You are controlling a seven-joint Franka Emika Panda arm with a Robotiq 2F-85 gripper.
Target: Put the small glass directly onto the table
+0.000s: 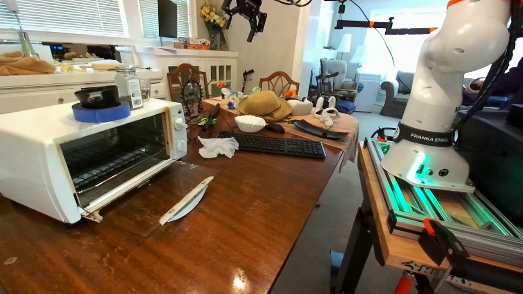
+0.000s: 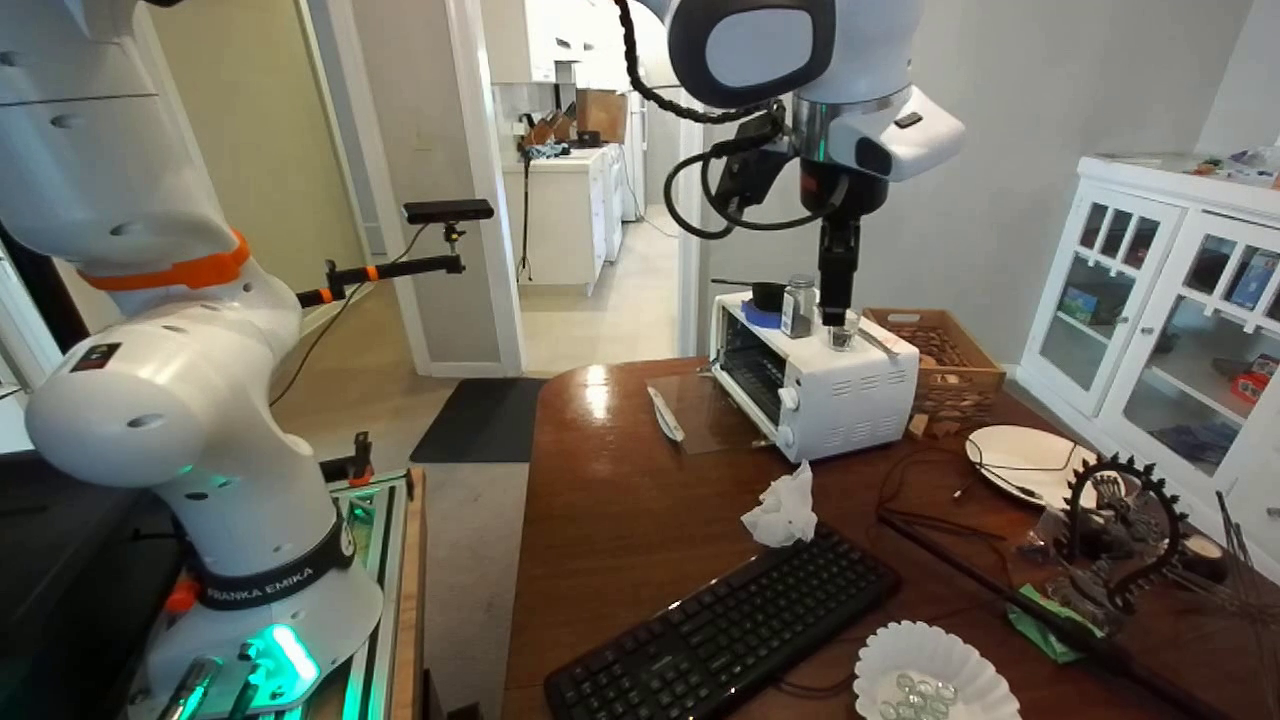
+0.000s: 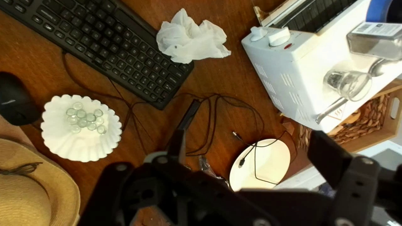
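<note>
You had the gripper [image 3: 248, 138] out past the knob end of the white toaster oven [image 2: 850, 425], higher than its top and well apart from it. In your wrist view the jaws stood wide apart, holding nothing. The small glass [image 3: 348, 83] stood upright on top of the oven, near the knob end, while the table [image 2: 620, 490] lay beneath the oven. On the oven top you also had a metal utensil [image 3: 331, 110], a labelled jar [image 1: 125, 86] and, toward the other end, a black pan [image 1: 108, 96] set on a blue ring [image 1: 100, 114]. The oven's door [image 1: 163, 192] was lowered in front of it. Past the knob end, crumpled white paper [image 3: 190, 40] lay near the oven; a keyboard [image 2: 730, 630] and a fluted white bowl [image 3: 78, 147] of clear beads [image 3: 90, 117] sat farther from it. A wicker basket [image 2: 955, 400] stood just behind the oven.
</note>
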